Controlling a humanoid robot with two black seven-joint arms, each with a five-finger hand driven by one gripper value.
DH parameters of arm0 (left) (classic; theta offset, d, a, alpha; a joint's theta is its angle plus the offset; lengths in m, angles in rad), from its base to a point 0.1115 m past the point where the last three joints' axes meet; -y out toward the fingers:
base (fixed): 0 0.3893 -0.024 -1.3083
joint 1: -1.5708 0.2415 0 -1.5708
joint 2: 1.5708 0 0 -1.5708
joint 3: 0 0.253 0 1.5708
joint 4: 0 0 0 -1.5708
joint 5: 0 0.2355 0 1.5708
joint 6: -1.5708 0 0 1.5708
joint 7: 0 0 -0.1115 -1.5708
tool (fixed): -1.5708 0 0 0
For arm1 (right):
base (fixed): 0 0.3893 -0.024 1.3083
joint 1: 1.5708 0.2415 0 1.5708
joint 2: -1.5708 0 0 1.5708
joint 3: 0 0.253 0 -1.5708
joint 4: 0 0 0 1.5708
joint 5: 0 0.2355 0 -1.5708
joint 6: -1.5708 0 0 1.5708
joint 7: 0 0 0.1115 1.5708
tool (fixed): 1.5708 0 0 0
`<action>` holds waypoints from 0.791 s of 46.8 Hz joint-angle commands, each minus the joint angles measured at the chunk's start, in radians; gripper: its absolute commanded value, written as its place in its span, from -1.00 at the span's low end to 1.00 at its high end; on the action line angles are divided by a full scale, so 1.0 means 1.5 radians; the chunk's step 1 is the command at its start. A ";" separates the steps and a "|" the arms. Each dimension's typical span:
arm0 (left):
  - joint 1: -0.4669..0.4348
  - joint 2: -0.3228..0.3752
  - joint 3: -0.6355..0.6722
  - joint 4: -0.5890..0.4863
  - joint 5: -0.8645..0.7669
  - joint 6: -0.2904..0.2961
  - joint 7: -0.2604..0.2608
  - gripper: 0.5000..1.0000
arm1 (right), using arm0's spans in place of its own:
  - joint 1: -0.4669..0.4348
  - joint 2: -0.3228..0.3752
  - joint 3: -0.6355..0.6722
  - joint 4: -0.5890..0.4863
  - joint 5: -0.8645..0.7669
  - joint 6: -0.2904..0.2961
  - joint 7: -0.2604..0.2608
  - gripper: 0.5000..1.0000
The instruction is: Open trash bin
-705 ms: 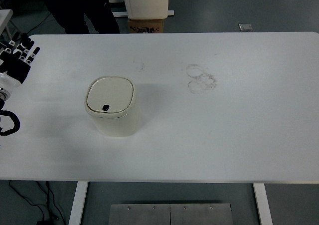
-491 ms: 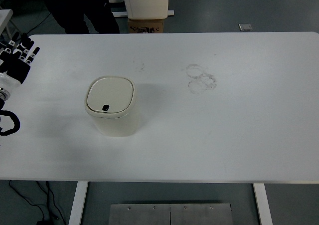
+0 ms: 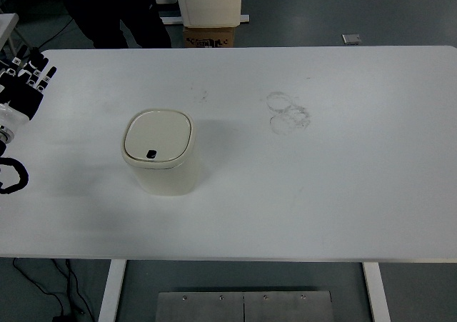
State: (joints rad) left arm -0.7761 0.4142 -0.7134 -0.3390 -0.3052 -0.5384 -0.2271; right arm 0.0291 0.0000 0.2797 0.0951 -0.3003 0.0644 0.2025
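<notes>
A small cream trash bin [image 3: 160,153] stands upright on the white table [image 3: 321,179], left of centre. Its lid is down, with a small black button near the front edge of the lid. My left hand [image 3: 23,79] hovers at the table's far left edge, well to the left of the bin and apart from it, fingers spread and holding nothing. No right arm shows in this view.
Faint ring-shaped scuff marks [image 3: 288,112] lie on the table right of centre. Beyond the far edge stand a cardboard box [image 3: 210,36], a white cabinet [image 3: 207,1] and a person in dark clothing [image 3: 118,11]. A black cable loop [image 3: 11,176] hangs at the left edge.
</notes>
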 commanded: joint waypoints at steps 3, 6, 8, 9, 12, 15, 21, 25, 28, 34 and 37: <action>-0.002 0.001 -0.001 0.000 0.000 0.000 0.000 1.00 | 0.000 0.000 0.001 0.000 0.000 0.000 0.000 0.97; -0.002 0.002 -0.001 0.000 0.000 0.000 0.000 1.00 | 0.000 0.000 0.000 0.000 0.000 0.000 0.000 0.97; -0.002 0.002 -0.001 0.000 0.000 0.000 0.000 1.00 | 0.000 0.000 0.000 0.000 0.001 0.000 0.000 0.97; -0.002 0.002 0.000 0.000 0.000 0.000 0.000 1.00 | 0.000 0.000 0.000 0.000 0.000 0.000 0.000 0.97; -0.002 0.002 0.000 0.000 0.000 0.000 0.000 1.00 | 0.000 0.000 0.001 0.000 0.000 0.000 0.000 0.97; -0.002 0.002 0.000 0.000 0.000 0.001 0.000 1.00 | 0.000 0.000 0.000 0.000 0.000 0.000 0.000 0.97; -0.002 0.002 0.000 0.000 -0.001 0.001 0.000 1.00 | 0.000 0.000 0.001 0.000 0.000 0.000 0.000 0.97; -0.002 0.002 0.000 0.000 0.000 0.001 0.000 1.00 | 0.000 0.000 0.000 0.000 0.000 0.000 0.000 0.97; -0.002 0.002 0.000 0.000 0.000 0.002 0.000 1.00 | 0.000 0.000 0.000 0.000 0.000 0.000 0.000 0.97; -0.003 0.003 0.000 0.000 0.000 0.002 0.000 1.00 | 0.000 0.000 0.000 0.000 0.000 0.000 0.000 0.97; -0.004 0.004 -0.001 0.000 0.000 0.002 0.000 1.00 | 0.000 0.000 0.000 0.000 0.000 0.000 0.000 0.97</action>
State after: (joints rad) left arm -0.7800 0.4188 -0.7140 -0.3390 -0.3053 -0.5354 -0.2270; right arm 0.0291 0.0000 0.2797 0.0951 -0.3006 0.0644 0.2025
